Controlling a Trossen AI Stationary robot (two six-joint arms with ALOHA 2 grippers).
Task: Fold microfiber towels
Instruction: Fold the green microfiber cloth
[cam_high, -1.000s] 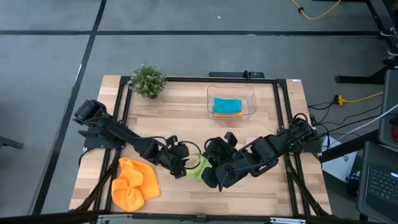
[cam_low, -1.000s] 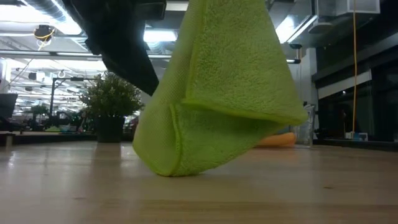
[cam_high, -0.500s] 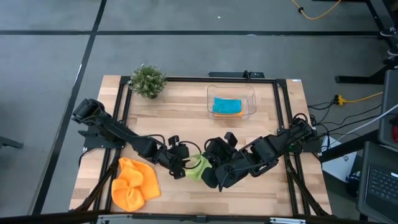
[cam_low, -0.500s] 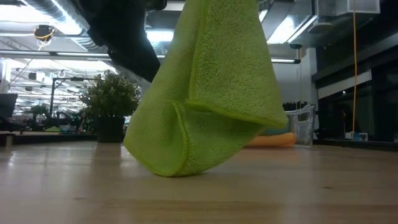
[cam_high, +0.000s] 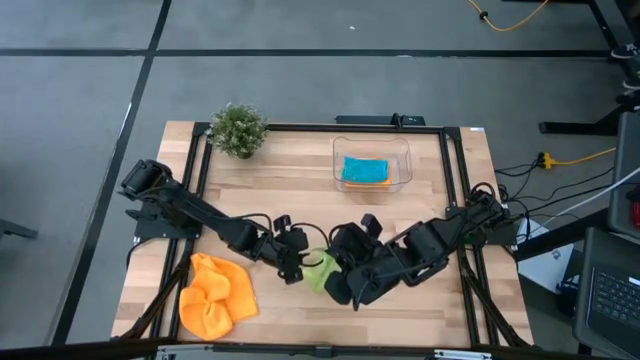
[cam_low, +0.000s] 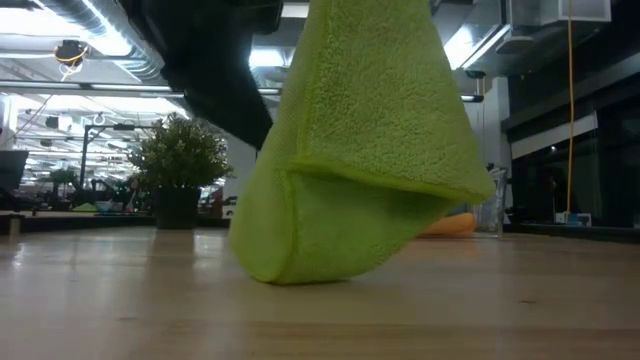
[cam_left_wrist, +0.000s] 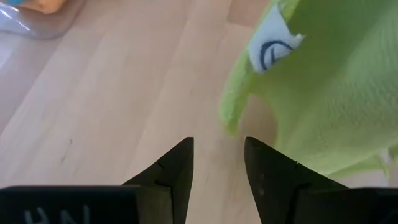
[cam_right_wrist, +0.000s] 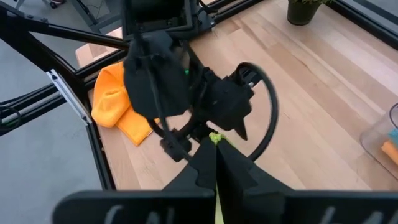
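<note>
Green towel (cam_low: 350, 170) hangs from the right gripper (cam_right_wrist: 216, 144), whose fingers are pinched shut on its top edge, and its lower folded part rests on the wooden table (cam_high: 300, 195) near the front middle. From the low camera it drapes down as a cone with a fold running across it, and the bottom curve touches the wood. A white tag (cam_left_wrist: 271, 42) with a dark mark shows on the cloth in the left wrist camera. The left gripper (cam_left_wrist: 217, 163) sits just beside the towel's lower edge, its fingers partly apart and holding nothing, bare wood showing between them. An orange towel (cam_high: 215, 293) lies crumpled at the front left of the table, well apart from the green one. At the back of the table stands a clear plastic tub (cam_high: 372, 165) with a blue towel (cam_high: 362, 168) in it, lying over an orange towel (cam_high: 381, 181) whose edge shows beside it. A small potted plant (cam_high: 238, 129) stands at the back left corner
</note>
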